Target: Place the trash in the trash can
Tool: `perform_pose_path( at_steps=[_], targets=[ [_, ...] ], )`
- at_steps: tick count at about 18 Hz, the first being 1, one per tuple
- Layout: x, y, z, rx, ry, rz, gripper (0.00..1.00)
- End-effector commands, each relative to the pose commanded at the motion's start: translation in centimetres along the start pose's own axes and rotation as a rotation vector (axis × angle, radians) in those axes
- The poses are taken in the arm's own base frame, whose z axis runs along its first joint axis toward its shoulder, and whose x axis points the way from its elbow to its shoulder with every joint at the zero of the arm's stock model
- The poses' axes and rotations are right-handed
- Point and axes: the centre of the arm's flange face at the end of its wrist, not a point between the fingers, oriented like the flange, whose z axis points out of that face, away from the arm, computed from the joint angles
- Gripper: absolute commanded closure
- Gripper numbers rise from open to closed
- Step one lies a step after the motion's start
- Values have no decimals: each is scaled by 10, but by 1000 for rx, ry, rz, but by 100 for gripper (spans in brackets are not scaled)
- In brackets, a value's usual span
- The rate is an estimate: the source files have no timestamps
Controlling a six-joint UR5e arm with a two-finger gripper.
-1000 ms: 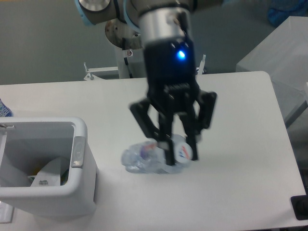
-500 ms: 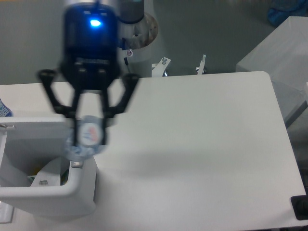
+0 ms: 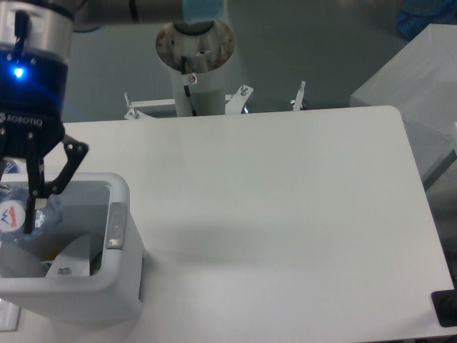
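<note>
At the far left my gripper hangs over the open mouth of the white trash can, shut on the crushed clear bottle. The bottle shows a red and blue label and sits well above the rim, inside the can's outline. Its left part is cut off by the picture's edge. Down in the can lies the white wrapper, partly hidden by the front wall. A grey tab marks the can's right rim.
The white table stretches right of the can. The arm's base post stands behind the far edge. A grey box sits at the upper right, and a small dark object at the lower right corner.
The gripper lifted the bottle off the middle of the table and carried it left. It now hangs over the can's opening, at about the same height as half a second ago.
</note>
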Motion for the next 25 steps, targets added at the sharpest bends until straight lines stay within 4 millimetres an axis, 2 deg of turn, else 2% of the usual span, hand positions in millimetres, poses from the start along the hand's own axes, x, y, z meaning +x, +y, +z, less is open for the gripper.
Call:
perform_pose_path(
  at_steps=[1, 3, 4, 5, 6, 8, 9, 11, 13, 17, 19, 20, 25],
  targets=[
    [-2, 4, 3, -10, -2, -2, 60],
    [-7, 16, 16, -39, -10, -7, 30],
    [-8, 19, 19, -47, -12, -7, 24],
    [-8, 20, 20, -50, -13, -9, 6],
    [-8, 18, 20, -47, -12, -7, 0],
    [-10, 14, 18, -37, -14, -5, 0],
    [-17, 10, 17, -31, -24, 12, 0],
    [-64, -4, 11, -14, -76, 60, 0],
    [-91, -26, 2, 19, -110, 102, 0],
    [-154, -41, -5, 28, -187, 125, 0],
    [-183, -53, -23, 41, -231, 173, 0],
    [-197, -52, -24, 17, -246, 205, 0],
    [-227, -42, -44, -117, -266, 387, 0]
  ],
)
